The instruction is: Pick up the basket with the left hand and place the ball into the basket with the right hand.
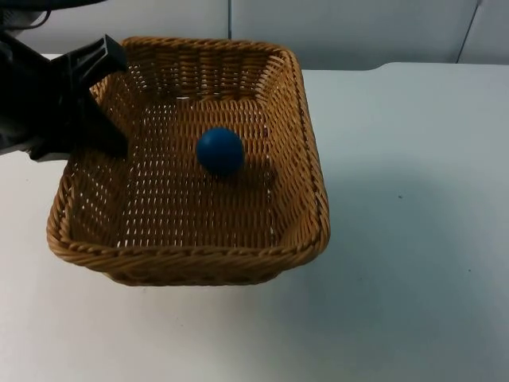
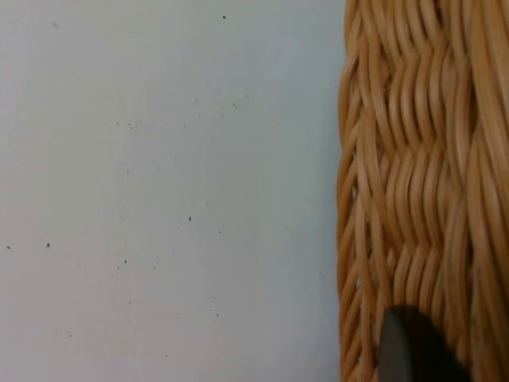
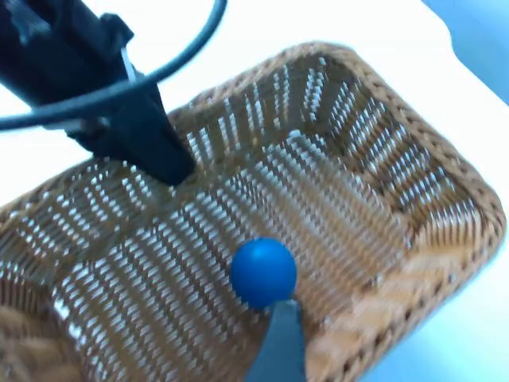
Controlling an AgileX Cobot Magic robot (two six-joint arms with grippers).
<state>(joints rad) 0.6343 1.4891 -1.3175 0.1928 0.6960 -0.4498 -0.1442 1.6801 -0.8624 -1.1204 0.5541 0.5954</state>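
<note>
**Basket with one ball inside, held at its left wall**

Basket [image 1: 191, 263] count: one, woven of tan wicker, rectangular with rounded corners. Its near rim stands closest in the top view and casts a shadow on the white table [image 1: 413, 239] below and to its right. Whether its base touches the table cannot be told.

Ball [image 1: 220, 150] count: one, blue, lying on the basket's woven floor near the middle, apart from all four walls. The right wrist view shows the same ball [image 3: 263, 271] inside the basket [image 3: 374, 223], just beyond a black fingertip of the right gripper [image 3: 278, 342]; that gripper is away from the basket, out of the top view, apart from the ball. Whether its fingers are spread or together cannot be told.

Arms in the top view: one. The left gripper [image 1: 99, 103] comes in from the upper left and sits at the basket's left wall, one black finger [image 1: 103, 131] reaching down the inner face of the wall and the rest of the gripper outside it, so the jaws are clamped on the wicker wall. The left wrist view shows the outer weave [image 2: 413, 183] close up beside bare table [image 2: 159, 191].

Beyond the basket, the table ends at the grey partition wall [image 1: 350, 32].
</note>
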